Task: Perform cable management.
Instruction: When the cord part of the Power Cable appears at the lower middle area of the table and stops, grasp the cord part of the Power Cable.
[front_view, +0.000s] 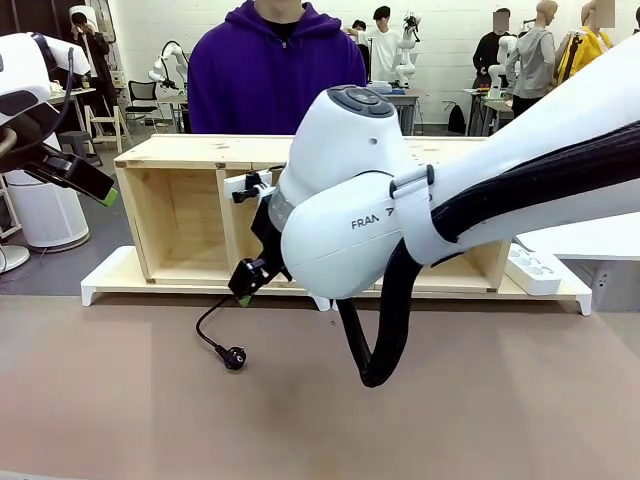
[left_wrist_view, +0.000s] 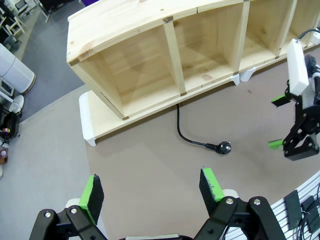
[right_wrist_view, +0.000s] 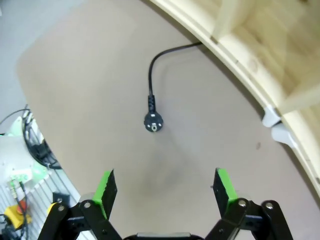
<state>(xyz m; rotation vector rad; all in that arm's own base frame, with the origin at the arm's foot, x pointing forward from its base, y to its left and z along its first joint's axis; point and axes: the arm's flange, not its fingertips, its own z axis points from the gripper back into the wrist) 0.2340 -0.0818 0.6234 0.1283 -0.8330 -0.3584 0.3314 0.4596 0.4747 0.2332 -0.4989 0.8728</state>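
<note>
Cable (right_wrist_view: 149, 79): black cord lying on the brown bench (front_view: 470, 420). It runs out from under the shelf base and curves to a free end.
Plug (right_wrist_view: 152, 121): round, flat on the bench, clear of the shelf.
Right gripper (right_wrist_view: 165, 185): jaws spread wide, nothing held. It hangs above the bench with the plug ahead of its fingers, apart from them.
Left gripper (left_wrist_view: 150, 187): jaws spread wide, empty, well apart from the cable.
Shelf (front_view: 200, 150): pale wood with open compartments, standing on a white-footed base.

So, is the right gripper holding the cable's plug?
No, the right gripper is open and empty; the plug lies free on the table ahead of it.
</note>
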